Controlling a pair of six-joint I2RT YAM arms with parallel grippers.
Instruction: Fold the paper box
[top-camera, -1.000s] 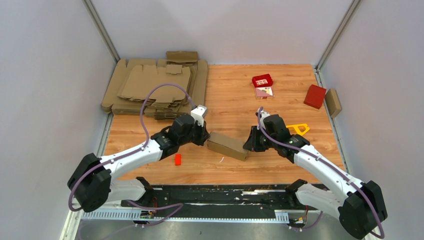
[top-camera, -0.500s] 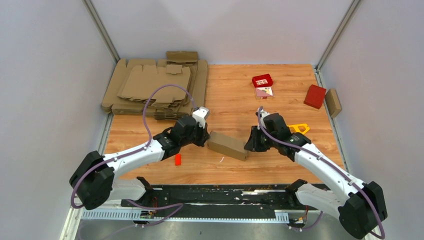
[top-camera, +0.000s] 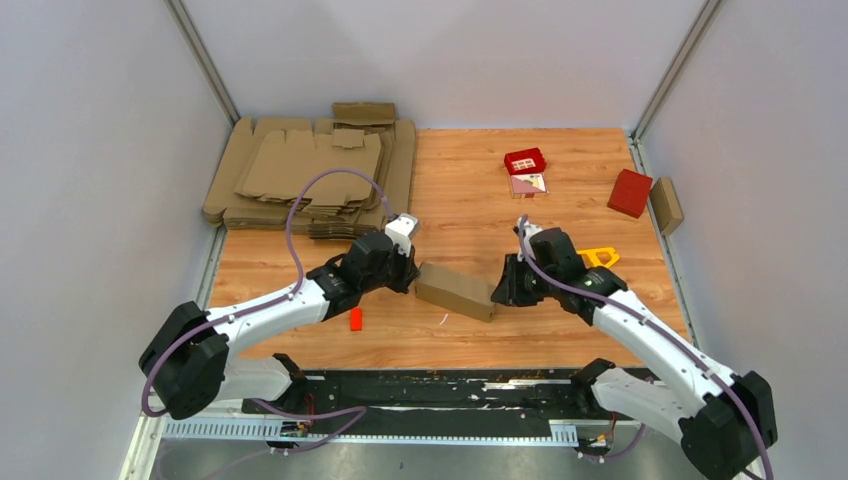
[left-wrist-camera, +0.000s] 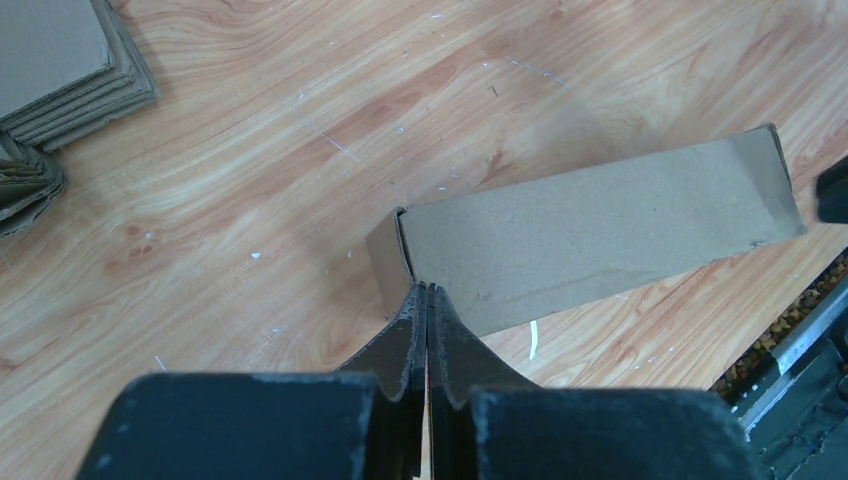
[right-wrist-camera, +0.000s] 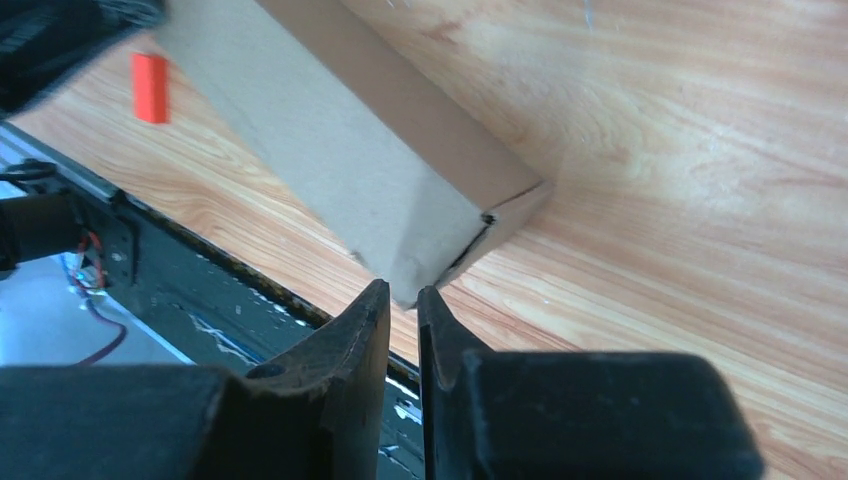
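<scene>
One paper box (top-camera: 455, 291) flat, long axis L-R, R end nearer.

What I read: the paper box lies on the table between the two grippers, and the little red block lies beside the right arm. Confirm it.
One error: the little red block lies beside the left arm, not the right, as the top view shows. The paper box does lie on the table between the left gripper and the right gripper.

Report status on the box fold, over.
Left gripper shut, at one end of the paper box. Right gripper barely open, at the opposite end's corner. Box formed, lying flat. Small red block nearby, not in the way.
</scene>
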